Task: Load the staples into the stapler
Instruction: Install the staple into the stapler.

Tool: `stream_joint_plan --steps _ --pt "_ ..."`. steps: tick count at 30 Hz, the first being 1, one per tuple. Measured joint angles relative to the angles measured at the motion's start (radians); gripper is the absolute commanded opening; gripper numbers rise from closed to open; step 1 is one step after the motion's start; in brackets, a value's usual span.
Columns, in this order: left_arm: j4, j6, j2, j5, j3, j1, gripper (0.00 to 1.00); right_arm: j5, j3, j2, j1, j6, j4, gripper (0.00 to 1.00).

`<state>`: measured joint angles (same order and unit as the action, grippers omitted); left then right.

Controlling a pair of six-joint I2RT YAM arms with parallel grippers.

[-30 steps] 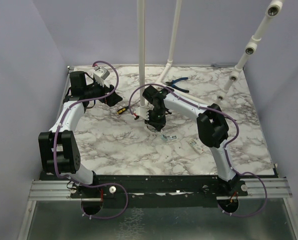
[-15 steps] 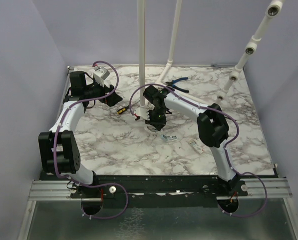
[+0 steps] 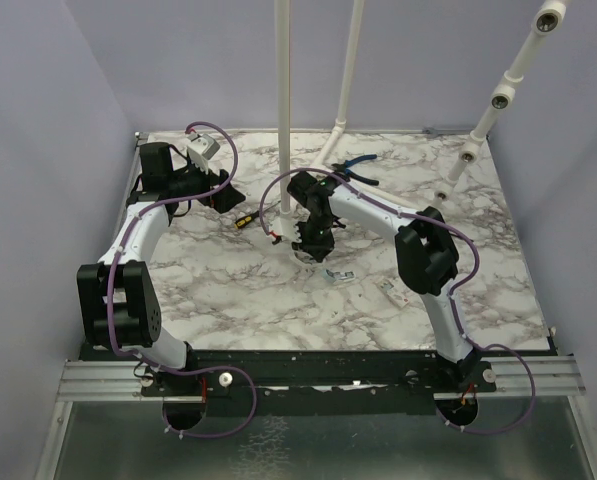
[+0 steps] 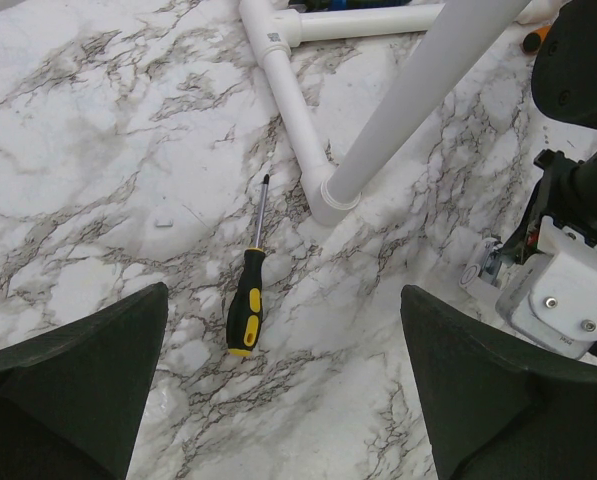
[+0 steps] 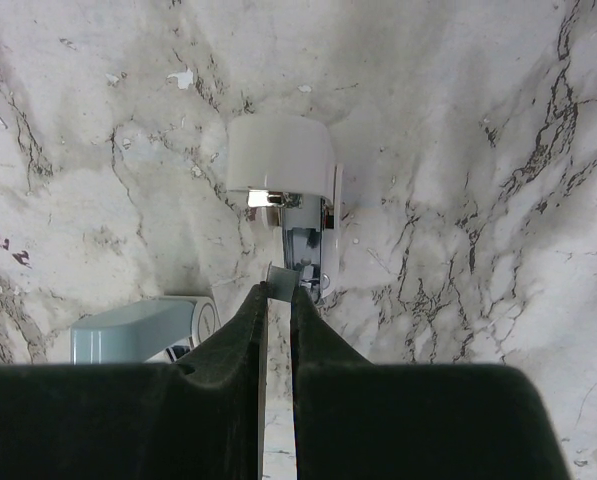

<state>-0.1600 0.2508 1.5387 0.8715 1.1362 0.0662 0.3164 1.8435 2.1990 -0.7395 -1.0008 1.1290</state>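
Looks small, light and hard: a mini stapler (image 5: 278,160), lying open in the middle of the right wrist view. Best grabbed by its blocky sides. Just above it, the right gripper (image 5: 279,295), pinched on a tiny grey staple strip (image 5: 281,276), thin and easy to snap. Hard to tell if anything is in the metal tray (image 5: 306,250). Nothing in the wide-open left gripper (image 4: 288,400).

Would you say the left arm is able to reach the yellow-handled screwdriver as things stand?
Probably yes. The left gripper hangs open right over the yellow-handled screwdriver, which lies alone on the marble table. The white pipe frame stands just to one side, apart from the handle.
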Motion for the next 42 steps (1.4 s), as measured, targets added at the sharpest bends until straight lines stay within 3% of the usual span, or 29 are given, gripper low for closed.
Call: stream_joint_plan --steps 42 --pt "0.0 0.0 0.0 0.0 0.0 0.006 0.99 0.036 0.054 0.002 0.01 -0.075 0.044 0.05"
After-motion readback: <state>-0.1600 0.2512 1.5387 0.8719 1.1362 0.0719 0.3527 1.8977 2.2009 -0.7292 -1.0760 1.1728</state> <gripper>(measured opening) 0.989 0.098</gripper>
